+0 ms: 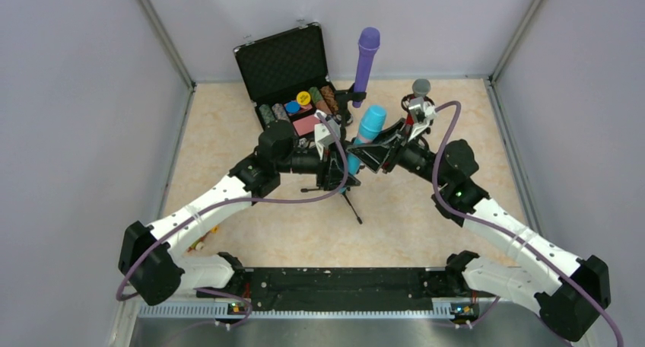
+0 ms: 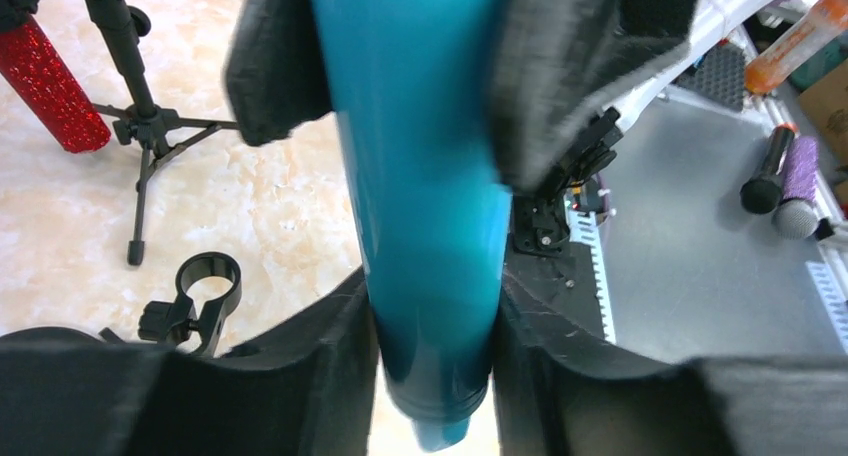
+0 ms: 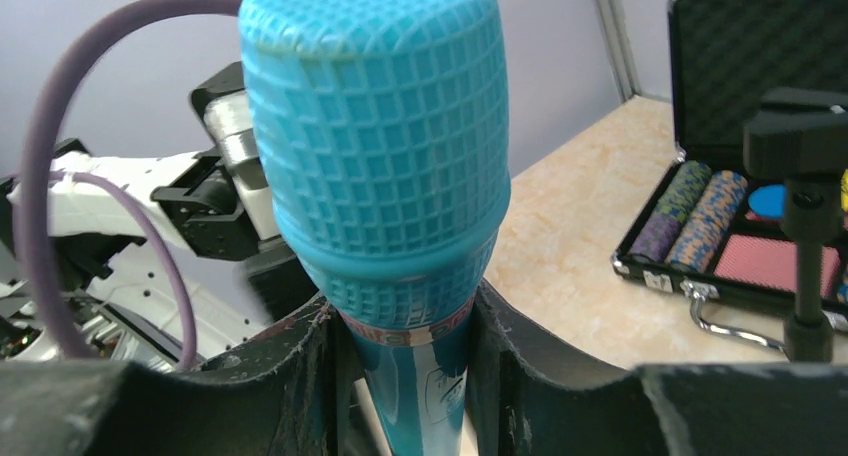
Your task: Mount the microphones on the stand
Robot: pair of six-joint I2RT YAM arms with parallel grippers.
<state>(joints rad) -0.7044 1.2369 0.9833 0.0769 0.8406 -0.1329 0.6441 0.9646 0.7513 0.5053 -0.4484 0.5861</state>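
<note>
Beige marbled tabletop (image 1: 228,134): matt, lit evenly, bare at the right.
Room: pale lilac-grey walls (image 1: 76,96) on three sides, with metal posts in the back corners.
Near edge: grey metal sheet (image 1: 304,335) in front of the arm bases.
Black case (image 1: 283,58): at the back, with the foam lid raised and chips in rows inside.
Purple microphone (image 1: 366,62): upright, just right of the case.
Red glitter microphone (image 1: 420,86): upright, right of the purple one, beside the tripod stand (image 2: 140,126).
Light blue microphone (image 1: 370,126): mid-table, tilted and off the surface.
Left gripper (image 2: 432,346): pads clamped on the blue barrel.
Right gripper (image 3: 405,346): pads pressed to both sides below the mesh head.
</note>
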